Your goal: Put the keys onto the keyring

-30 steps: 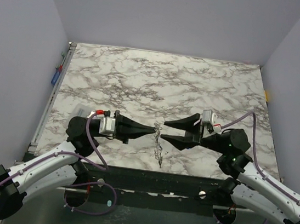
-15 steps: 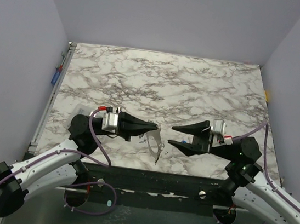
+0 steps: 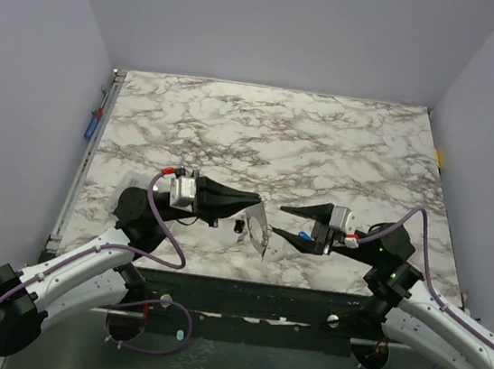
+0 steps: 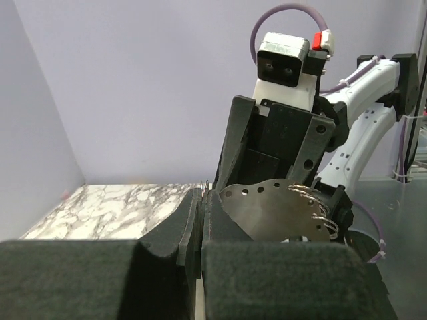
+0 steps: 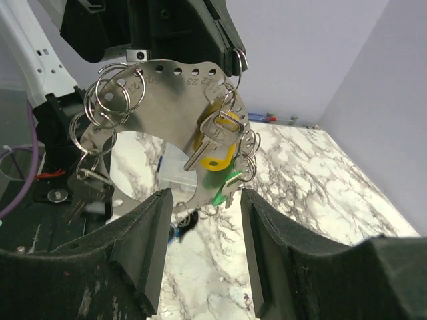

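My left fingers (image 4: 172,231) are pressed shut on one edge of the keyring (image 5: 167,93). It is a flat, curved metal plate with a row of holes and small split rings, and it is held above the bench just right of centre in the overhead view. My right fingers (image 5: 143,248) face it from the right, spread apart and gripping nothing. In their wrist view the plate fills the upper left. Keys (image 5: 212,133) with yellow and green heads hang from rings on the plate's right edge. Beneath lies the white, grey-veined marble bench (image 3: 281,134). Plain pale lilac walls (image 3: 277,25) enclose it on 3 sides.
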Controlling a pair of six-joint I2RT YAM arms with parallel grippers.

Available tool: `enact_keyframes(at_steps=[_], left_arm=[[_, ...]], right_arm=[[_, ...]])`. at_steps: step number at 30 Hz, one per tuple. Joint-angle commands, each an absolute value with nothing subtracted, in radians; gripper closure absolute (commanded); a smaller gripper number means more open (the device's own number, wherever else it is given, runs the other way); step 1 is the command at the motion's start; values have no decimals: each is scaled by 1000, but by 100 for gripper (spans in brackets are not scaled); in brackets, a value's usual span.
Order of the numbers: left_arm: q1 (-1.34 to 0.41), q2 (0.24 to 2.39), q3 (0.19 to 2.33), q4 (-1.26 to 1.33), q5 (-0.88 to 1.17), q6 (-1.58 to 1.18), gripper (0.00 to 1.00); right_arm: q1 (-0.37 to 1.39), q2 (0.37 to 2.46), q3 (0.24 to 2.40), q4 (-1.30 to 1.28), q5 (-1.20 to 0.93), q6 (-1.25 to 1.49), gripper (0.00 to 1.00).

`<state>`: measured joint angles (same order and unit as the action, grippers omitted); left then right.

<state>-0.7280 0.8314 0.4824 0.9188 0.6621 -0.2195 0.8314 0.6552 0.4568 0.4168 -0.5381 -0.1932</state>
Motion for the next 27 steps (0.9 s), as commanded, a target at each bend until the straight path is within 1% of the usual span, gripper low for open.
enact_keyframes(at_steps=[1,7,10,17,22,27], left_arm=[[-730,815,512,971,608,-238,100],[-732,817,508,971,582,-240,100],[-731,818,503,971,553,-236,100],[-732,827,488,971,514,-216,100],[-732,825,481,971,480,-205,100],[-730,827,471,971,439,-198,100]], right_arm=[[838,649,456,457,-524,-239,47],[838,638,506,379,-490,-244,47],[838,632,555,297,-451,-212,47],[838,614,591,219,-428,-23,46],[838,582,598,155,-416,56,44],[838,589,609,160,-399,140,41]])
